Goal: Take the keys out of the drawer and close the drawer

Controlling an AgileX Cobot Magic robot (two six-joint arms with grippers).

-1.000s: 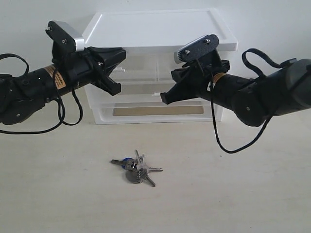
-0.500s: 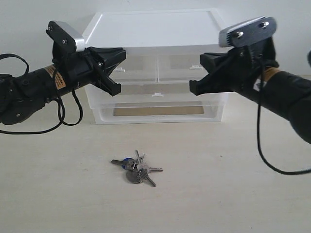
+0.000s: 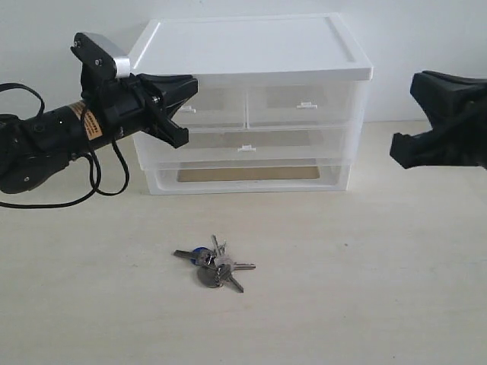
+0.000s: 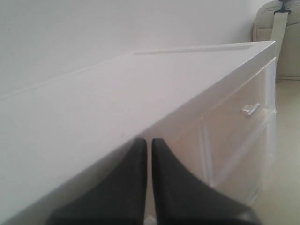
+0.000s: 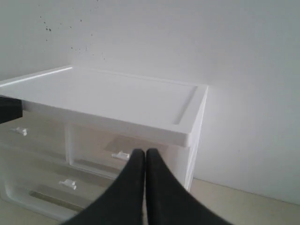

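Pulled right arm back from cabinet front to far right edge of exterior view since a second ago. Kept left arm parked by cabinet's upper left corner. Right fingers pressed together. Left fingers closed too, with only a hairline gap, holding nothing. Keys out on surface, lying in front of cabinet, well apart from both arms. Drawer, right one of top pair, shut flush with its left twin, small tab handle facing out.
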